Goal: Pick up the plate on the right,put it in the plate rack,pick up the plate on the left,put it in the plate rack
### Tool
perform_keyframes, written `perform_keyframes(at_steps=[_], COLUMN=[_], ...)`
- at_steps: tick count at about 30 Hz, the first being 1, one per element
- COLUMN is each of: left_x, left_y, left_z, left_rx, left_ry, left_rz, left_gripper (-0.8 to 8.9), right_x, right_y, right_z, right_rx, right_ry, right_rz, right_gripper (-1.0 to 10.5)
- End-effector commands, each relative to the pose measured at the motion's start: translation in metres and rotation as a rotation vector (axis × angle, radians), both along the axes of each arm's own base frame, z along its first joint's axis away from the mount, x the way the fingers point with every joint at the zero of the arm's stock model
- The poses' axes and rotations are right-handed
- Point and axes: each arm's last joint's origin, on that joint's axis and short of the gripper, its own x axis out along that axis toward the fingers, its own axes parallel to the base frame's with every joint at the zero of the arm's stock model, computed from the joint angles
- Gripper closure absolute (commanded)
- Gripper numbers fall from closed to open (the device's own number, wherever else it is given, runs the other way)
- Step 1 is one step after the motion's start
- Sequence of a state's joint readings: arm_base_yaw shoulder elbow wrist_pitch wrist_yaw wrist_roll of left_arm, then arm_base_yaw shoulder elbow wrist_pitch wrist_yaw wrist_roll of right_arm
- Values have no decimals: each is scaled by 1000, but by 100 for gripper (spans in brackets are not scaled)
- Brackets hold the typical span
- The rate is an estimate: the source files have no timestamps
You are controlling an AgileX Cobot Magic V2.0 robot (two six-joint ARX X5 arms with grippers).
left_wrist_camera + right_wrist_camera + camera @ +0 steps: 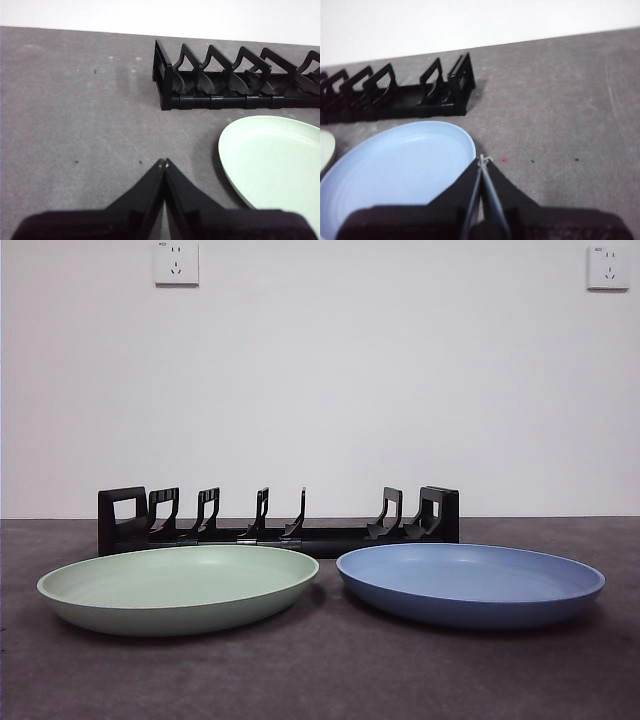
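Observation:
A blue plate (pixel 470 582) lies flat on the right of the table, a pale green plate (pixel 178 586) flat on the left. Behind both stands the long black plate rack (pixel 280 523) with several upright dividers, holding nothing. In the left wrist view my left gripper (pixel 163 162) is shut and holds nothing, hovering over bare table beside the green plate (pixel 275 165) and short of the rack's end (pixel 235 80). In the right wrist view my right gripper (pixel 483 159) is shut and holds nothing, just off the rim of the blue plate (pixel 400 170), with the rack (pixel 395 95) beyond. Neither arm shows in the front view.
The dark grey table (pixel 320 670) runs to a white wall with two sockets (pixel 176 262) high up. The two plates lie close together, a narrow gap between their rims. A sliver of the green plate (pixel 325 147) shows in the right wrist view.

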State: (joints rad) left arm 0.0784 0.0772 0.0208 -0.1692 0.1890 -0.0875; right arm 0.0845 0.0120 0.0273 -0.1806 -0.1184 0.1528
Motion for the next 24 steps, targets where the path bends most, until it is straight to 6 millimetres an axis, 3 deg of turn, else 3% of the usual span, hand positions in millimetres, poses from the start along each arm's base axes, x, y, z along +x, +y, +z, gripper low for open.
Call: perform_keyframes(at_steps=[1,11,24], left_x=[-1,-6,-6], left_y=[0,-2,-8], left_z=[11,68,165], left_rx=[-46,-120,-108], left_ry=[-24,-74,-2], left_rz=[3,-30,-284], left_gripper=[821,821,821], right_x=[-2,-5,14], right_y=[0,0,6], right_z=[13,85,186], right_rx=[106,124,-33], right_ry=[-20,-90,96], right_rz=[-22,-12,180], right_gripper=[958,959,959])
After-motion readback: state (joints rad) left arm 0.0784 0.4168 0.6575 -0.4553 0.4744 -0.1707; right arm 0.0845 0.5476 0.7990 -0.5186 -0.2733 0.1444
